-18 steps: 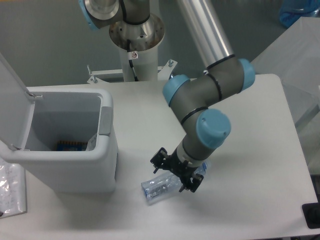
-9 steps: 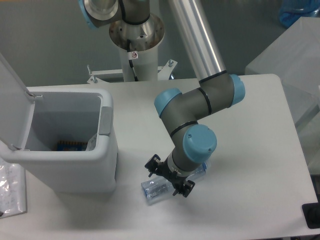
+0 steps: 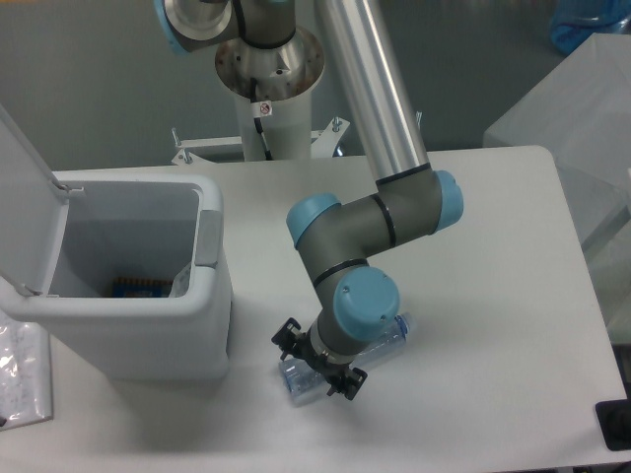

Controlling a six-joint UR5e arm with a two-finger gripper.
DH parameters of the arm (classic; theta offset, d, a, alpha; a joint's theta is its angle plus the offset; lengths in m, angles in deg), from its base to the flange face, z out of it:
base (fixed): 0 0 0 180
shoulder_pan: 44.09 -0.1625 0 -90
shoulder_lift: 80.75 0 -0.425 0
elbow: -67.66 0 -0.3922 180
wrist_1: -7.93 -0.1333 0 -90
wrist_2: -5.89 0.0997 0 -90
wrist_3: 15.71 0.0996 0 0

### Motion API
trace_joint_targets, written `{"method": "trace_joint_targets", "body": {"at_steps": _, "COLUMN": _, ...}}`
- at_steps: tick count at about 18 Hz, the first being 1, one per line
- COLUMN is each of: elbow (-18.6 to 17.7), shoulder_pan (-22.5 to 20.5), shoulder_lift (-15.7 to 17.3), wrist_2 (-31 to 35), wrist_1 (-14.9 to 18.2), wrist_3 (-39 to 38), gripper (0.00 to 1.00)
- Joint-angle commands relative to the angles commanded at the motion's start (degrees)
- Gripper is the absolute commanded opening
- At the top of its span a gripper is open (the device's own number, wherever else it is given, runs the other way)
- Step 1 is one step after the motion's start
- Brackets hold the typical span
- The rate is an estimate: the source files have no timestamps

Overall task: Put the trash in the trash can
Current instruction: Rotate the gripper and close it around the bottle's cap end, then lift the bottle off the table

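A crushed clear plastic bottle (image 3: 386, 333) with a blue cap lies on its side on the white table, just right of the trash can (image 3: 158, 340). My gripper (image 3: 317, 363) hangs low over the bottle's left end, its black fingers (image 3: 287, 342) spread on either side of it, and it looks open. The trash can is a white boxy bin with its flip lid (image 3: 25, 202) standing open at the left. Inside it, against the right wall, a small pale crumpled piece (image 3: 182, 280) shows, apparently the wrapper.
A dark item with orange marks (image 3: 138, 287) lies on the bin's floor. A clear plastic bag (image 3: 20, 379) lies at the table's front left. The arm's base column (image 3: 268, 94) stands at the back. A black object (image 3: 615, 426) sits at the lower right edge.
The arm has swung left and down. The gripper has moved from the bottle's middle to its left end and sits lower around it. The bottle has not moved.
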Motion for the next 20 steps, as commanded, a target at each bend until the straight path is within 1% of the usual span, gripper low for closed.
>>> {"method": "trace_joint_targets", "body": {"at_steps": 1, "elbow": 0.09, "shoulder_pan": 0.0, "shoulder_lift": 0.0, "wrist_2": 0.0, "wrist_1": -0.18, "wrist_3": -0.26, "gripper": 0.65}}
{"method": "trace_joint_targets", "body": {"at_steps": 2, "elbow": 0.26, "shoulder_pan": 0.0, "shoulder_lift": 0.0, "wrist_2": 0.0, "wrist_1": -0.27, "wrist_3": -0.27, "gripper": 0.59}}
{"method": "trace_joint_targets", "body": {"at_steps": 6, "elbow": 2.02, "shoulder_pan": -0.09, "shoulder_lift": -0.53, "wrist_2": 0.0, "wrist_1": -0.18, "wrist_3": -0.36, "gripper": 0.49}}
{"method": "trace_joint_targets", "body": {"at_steps": 11, "elbow": 2.81, "shoulder_pan": -0.7, "shoulder_lift": -0.18, "wrist_2": -0.18, "wrist_1": -0.18, "wrist_3": -0.27, "gripper": 0.48}}
{"method": "trace_joint_targets", "body": {"at_steps": 15, "elbow": 6.23, "shoulder_pan": -2.98, "shoulder_lift": 0.61, "wrist_2": -1.14, "wrist_1": -0.18, "wrist_3": -0.27, "gripper": 0.48}}
{"method": "trace_joint_targets", "body": {"at_steps": 17, "elbow": 7.99, "shoulder_pan": -4.56, "shoulder_lift": 2.19, "wrist_2": -4.11, "wrist_1": -0.18, "wrist_3": -0.27, "gripper": 0.48}}
{"method": "trace_joint_targets", "body": {"at_steps": 20, "elbow": 9.75, "shoulder_pan": -7.29, "shoulder_lift": 4.48, "wrist_2": -11.49, "wrist_1": -0.36, "wrist_3": -1.15, "gripper": 0.48}}
